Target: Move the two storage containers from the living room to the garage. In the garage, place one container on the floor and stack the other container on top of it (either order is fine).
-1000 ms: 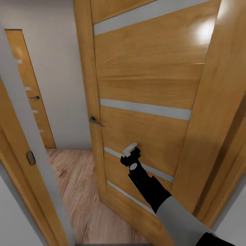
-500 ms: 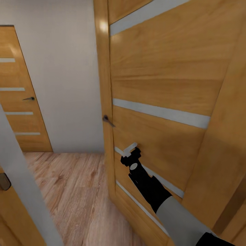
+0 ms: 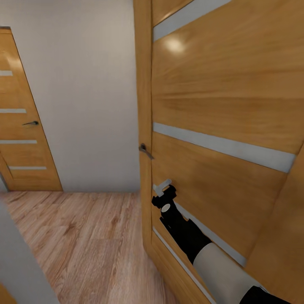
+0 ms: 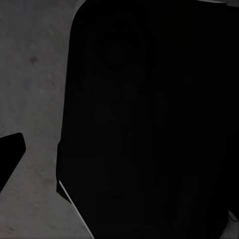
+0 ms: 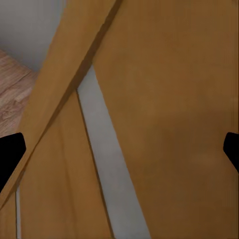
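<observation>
Right tool [image 3: 165, 188] spread wide, empty, just beside the open wooden door [image 3: 219, 109] below its handle [image 3: 145, 151]; risks scraping the door while passing; left tool's state unreadable.

Home hallway: wooden doors [image 3: 219, 105], plank flooring [image 3: 84, 240].

Your head cam looks down and forward, right up against an open wooden door [image 3: 219, 105], with plank flooring [image 3: 84, 240] and a second door [image 3: 21, 126] further off. Your right wrist cam is pressed close to that same door [image 5: 164, 99]. Left wrist cam faces something black, very near.
</observation>
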Tool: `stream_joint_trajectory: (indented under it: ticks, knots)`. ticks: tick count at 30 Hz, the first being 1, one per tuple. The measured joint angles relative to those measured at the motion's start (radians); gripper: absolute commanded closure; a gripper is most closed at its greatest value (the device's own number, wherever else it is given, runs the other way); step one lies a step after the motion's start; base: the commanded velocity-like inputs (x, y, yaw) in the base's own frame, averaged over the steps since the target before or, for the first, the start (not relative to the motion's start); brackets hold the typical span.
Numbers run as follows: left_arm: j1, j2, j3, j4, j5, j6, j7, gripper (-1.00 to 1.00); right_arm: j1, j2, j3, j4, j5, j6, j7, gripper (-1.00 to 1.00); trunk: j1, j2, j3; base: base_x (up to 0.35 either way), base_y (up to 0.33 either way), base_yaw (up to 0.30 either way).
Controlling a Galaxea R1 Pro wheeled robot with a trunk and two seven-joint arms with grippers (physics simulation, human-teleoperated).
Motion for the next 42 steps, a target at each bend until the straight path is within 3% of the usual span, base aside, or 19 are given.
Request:
stream_joint_trajectory:
  ticks: [4,7,11,42]
  knots:
    - [0.000,-0.001,0.000,0.000,-0.001,-0.001,0.000,-1.00,0.000,0.000,-0.002,0.002,-0.001,0.000,0.001,-1.00,0.000,0.000,0.000,0.004,0.006,0.000]
    - [0.000,-0.001,0.000,0.000,0.000,0.000,0.000,-1.00,0.000,0.000,-0.024,0.006,-0.013,-0.004,0.003,-1.00,0.000,0.000,0.000,0.000,0.020,0.000]
    - [0.000,-0.001,0.000,0.000,-0.001,0.000,0.000,-1.00,0.000,0.000,-0.042,0.008,0.001,-0.001,0.000,-1.00,0.000,0.000,0.000,0.000,0.164,0.000]
    - [0.000,0.000,0.000,0.000,0.000,-0.001,0.000,-1.00,0.000,0.000,-0.047,0.029,-0.015,-0.024,0.001,-1.00,0.000,0.000,0.000,0.048,-0.004,0.000]
